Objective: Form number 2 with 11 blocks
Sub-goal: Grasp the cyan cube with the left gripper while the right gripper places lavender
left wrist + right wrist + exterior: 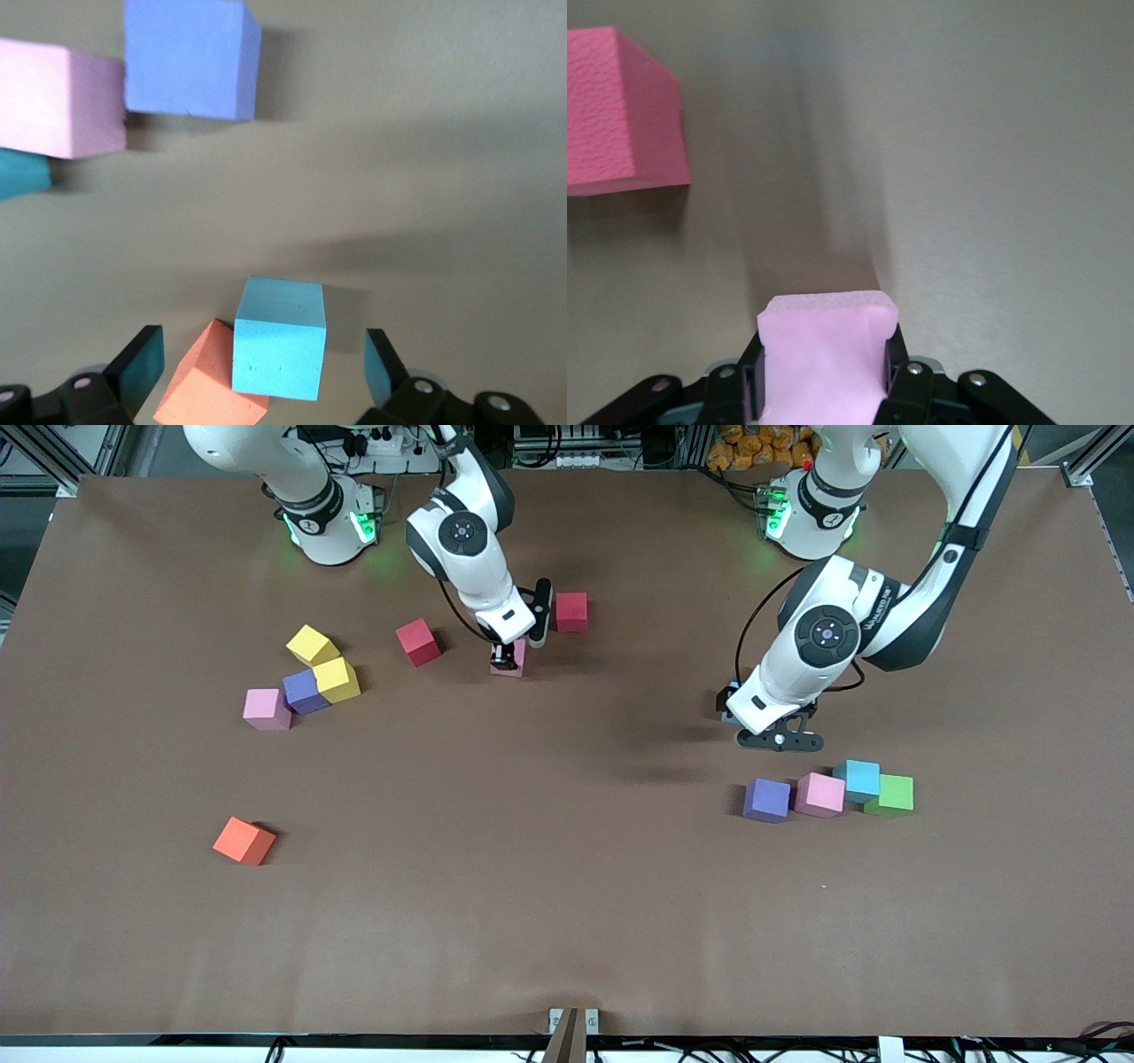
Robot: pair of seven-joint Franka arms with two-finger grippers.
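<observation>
The blocks lie scattered and no number 2 shows. My right gripper (504, 657) (824, 354) is shut on a pink block (511, 661) (824, 367), low over the table between two red blocks (418, 642) (571, 612). One red block (620, 111) also shows in the right wrist view. My left gripper (778, 738) (264, 354) is open. A light blue block (279, 341) and an orange block (208, 382) touching it lie between its fingers (142, 363), with neither gripped. Both are hidden under the hand in the front view.
Purple (767, 799), pink (819, 794), light blue (858, 779) and green (890, 795) cubes form a row just nearer the camera than the left gripper. Toward the right arm's end lie two yellow (311, 644) (337, 679), a purple (304, 691), a pink (267, 709) and an orange (244, 841) cube.
</observation>
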